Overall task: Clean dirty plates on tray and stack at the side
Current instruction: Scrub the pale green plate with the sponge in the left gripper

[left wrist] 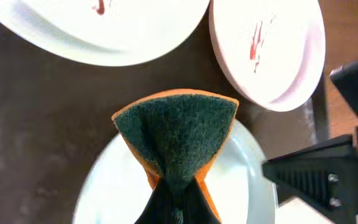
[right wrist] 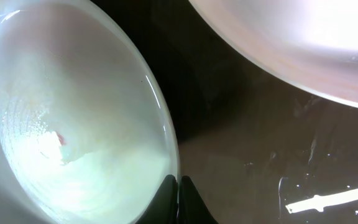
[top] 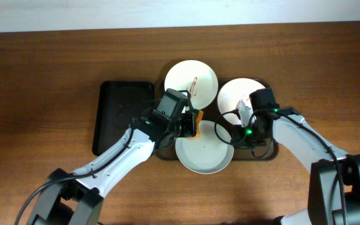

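Wood-grain bench (top: 42,75), three plates on tray (left wrist: 36,137) | left pincer (top: 189,122) clamped on sponge (left wrist: 176,134) over front plate (top: 204,155) | right pincer (right wrist: 179,185) pinched together on that plate's rim | risk: scrubbing pressure could lever it free, striking smeared rear plate (top: 191,80).

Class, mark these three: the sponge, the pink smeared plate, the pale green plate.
sponge (left wrist: 176,130): left wrist view, green scouring face.
pink plate (left wrist: 277,62): left wrist view, inner surface beside the smear.
pale green plate (right wrist: 73,124): right wrist view, inner well.
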`<state>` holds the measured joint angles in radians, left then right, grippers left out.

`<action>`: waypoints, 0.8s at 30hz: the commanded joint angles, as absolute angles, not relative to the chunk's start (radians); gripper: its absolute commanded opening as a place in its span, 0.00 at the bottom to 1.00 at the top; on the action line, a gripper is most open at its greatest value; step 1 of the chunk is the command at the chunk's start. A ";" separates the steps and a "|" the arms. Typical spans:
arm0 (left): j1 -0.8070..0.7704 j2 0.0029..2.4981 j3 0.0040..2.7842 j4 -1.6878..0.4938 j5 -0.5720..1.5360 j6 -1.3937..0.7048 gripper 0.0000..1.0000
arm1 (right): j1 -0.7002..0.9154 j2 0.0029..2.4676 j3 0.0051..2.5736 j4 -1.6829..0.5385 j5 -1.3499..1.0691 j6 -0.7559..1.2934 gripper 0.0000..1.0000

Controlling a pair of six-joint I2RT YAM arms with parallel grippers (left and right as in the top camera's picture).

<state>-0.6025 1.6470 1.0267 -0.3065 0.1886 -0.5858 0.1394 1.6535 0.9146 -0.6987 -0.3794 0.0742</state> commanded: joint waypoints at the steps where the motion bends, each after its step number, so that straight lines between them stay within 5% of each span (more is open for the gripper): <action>1: -0.602 1.653 1.020 -0.297 0.222 -0.769 0.00 | 0.145 1.656 0.929 -0.700 -0.363 0.068 0.04; 24: -0.704 1.839 1.020 -0.185 0.339 -0.882 0.00 | 0.145 1.656 0.929 -0.700 -0.363 0.068 0.04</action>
<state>-0.7021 1.8282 1.0248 -0.1715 0.3523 -0.8654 0.1394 1.6535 0.9146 -0.6991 -0.3794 0.0746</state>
